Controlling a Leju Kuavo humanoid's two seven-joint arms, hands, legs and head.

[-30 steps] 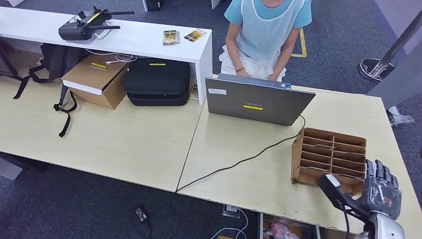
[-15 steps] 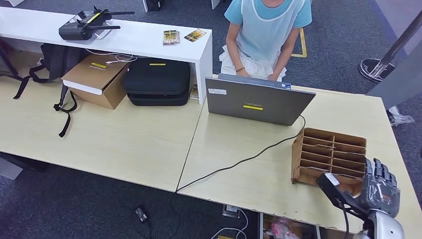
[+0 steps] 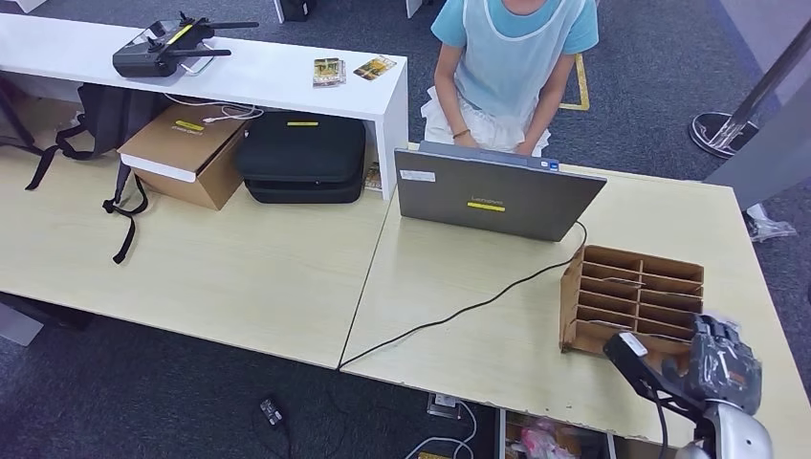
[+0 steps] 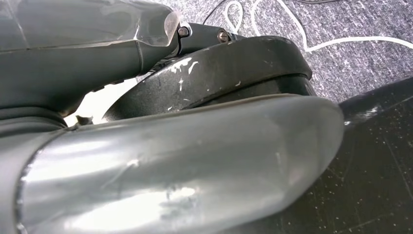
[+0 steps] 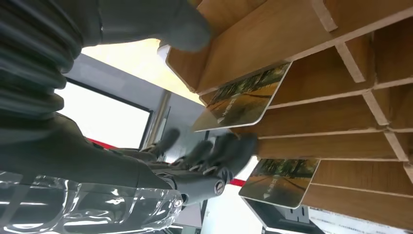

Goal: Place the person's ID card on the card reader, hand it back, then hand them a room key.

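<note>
- The right hand is seen at the near right corner of the pale wooden desk, right up against the front of the brown wooden pigeonhole rack.
- In the right wrist view its dark fingers are stretched toward a rack divider, thumb pressed on the rack's edge; nothing's gripped as far as can be told.
- Two glossy photo-printed room key cards are poking out of slots with empty ones between them, one just beside the fingertips.
- The left hand is caught super close up, so finger state can't be told.
- Further back, a grey laptop is placed with its black cable trailing across the desk.
- Behind it a person in a light blue top is seated.
</note>
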